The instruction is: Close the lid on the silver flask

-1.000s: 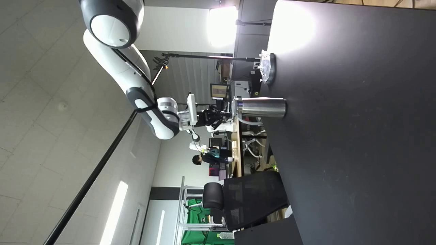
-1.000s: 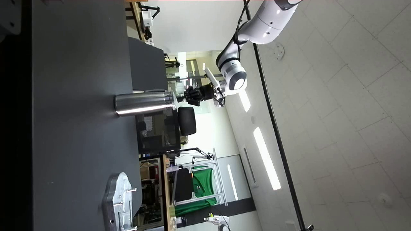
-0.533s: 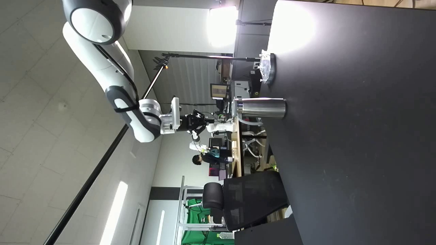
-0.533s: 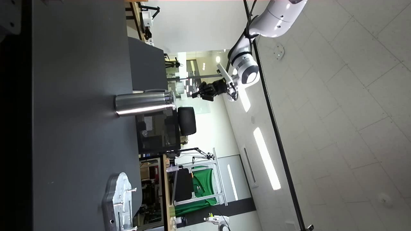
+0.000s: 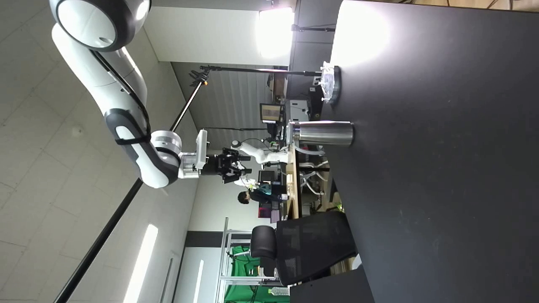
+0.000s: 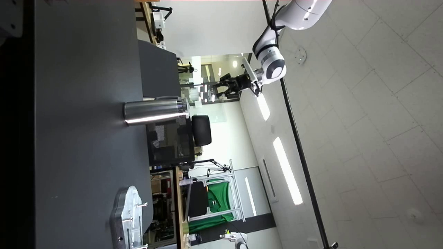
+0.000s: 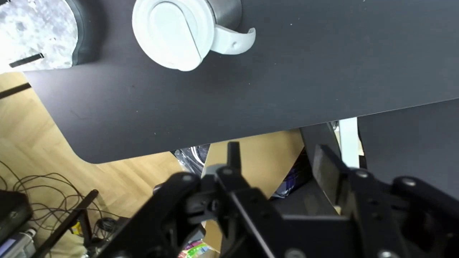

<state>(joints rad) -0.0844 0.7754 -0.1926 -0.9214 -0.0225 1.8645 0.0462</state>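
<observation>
We see the robot arm [image 5: 101, 84] with its jaws spread apart, higher than the silver flask [image 6: 154, 111] and well away from it. The flask stands upright on the bench [image 5: 442, 168], its white lid [image 7: 172, 36] on top; a silvery pegged plate [image 6: 131, 204] lies near the flask in both exterior views.

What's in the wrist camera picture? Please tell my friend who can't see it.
A silver flask with a white lid and handle stands on a dark table, seen from above. At the bottom, the robot's open black claw holds nothing. A pale speckled object is cut off at top left.
</observation>
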